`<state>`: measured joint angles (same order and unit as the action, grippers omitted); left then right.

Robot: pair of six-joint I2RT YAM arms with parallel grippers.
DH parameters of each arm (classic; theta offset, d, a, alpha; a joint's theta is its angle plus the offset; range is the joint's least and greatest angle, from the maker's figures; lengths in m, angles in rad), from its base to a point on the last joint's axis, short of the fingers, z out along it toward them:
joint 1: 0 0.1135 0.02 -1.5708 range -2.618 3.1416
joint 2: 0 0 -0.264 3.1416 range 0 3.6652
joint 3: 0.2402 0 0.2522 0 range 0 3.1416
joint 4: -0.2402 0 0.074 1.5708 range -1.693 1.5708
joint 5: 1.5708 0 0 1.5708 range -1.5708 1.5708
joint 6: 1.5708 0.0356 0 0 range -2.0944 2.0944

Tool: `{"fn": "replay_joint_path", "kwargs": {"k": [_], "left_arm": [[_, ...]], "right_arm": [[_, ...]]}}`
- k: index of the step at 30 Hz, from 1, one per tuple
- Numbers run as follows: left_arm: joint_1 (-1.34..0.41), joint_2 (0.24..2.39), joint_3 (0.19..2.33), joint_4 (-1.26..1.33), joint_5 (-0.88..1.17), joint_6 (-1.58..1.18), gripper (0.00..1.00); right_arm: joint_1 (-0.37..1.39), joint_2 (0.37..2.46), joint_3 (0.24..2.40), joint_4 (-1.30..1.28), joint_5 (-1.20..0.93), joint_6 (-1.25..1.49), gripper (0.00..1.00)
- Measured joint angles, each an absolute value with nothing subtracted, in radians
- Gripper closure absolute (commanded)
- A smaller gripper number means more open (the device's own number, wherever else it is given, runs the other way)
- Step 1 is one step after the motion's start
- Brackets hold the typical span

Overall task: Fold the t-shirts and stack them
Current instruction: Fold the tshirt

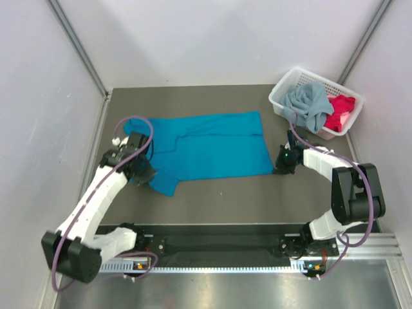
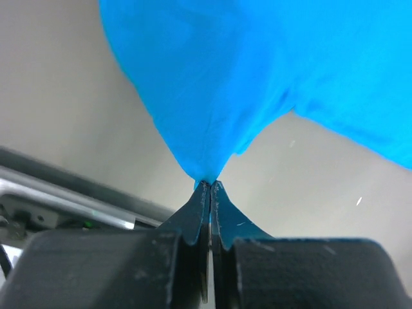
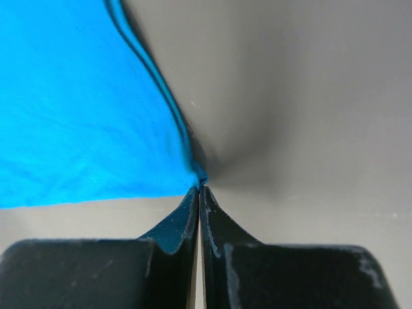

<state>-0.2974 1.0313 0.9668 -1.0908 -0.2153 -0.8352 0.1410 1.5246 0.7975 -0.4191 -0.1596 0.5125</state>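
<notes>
The dark table (image 1: 225,199) carries the teal-blue t-shirt (image 1: 206,145), spread flat across its middle with its long axis running left to right. At the far right corner stands the white basket (image 1: 322,77), apart from that cloth, holding the grey-blue t-shirt (image 1: 308,106) and the red-pink t-shirt (image 1: 341,112). The left gripper (image 2: 209,185) is pinched tight on the shirt's near-left tip and the right gripper (image 3: 199,188) on its near-right corner — so most of the garment lies on the far side of both claws. A fold away from the arms looks unobstructed, with only the basket close by on the right.
</notes>
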Motion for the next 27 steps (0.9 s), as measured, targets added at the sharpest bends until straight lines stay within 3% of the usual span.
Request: {"fn": "replay_joint_path", "kwargs": {"k": [15,27], "left_arm": [[-0.165,1.608,1.476,-0.893,-0.246,-0.548,1.0],[-0.077,1.827,1.715,-0.826,-0.159,-0.497,1.0]], "right_arm": [[0.142,1.775,1.223,-0.522,-0.175,0.49,1.0],[0.142,1.975,1.481,-0.606,-0.156,0.461,1.0]]}}
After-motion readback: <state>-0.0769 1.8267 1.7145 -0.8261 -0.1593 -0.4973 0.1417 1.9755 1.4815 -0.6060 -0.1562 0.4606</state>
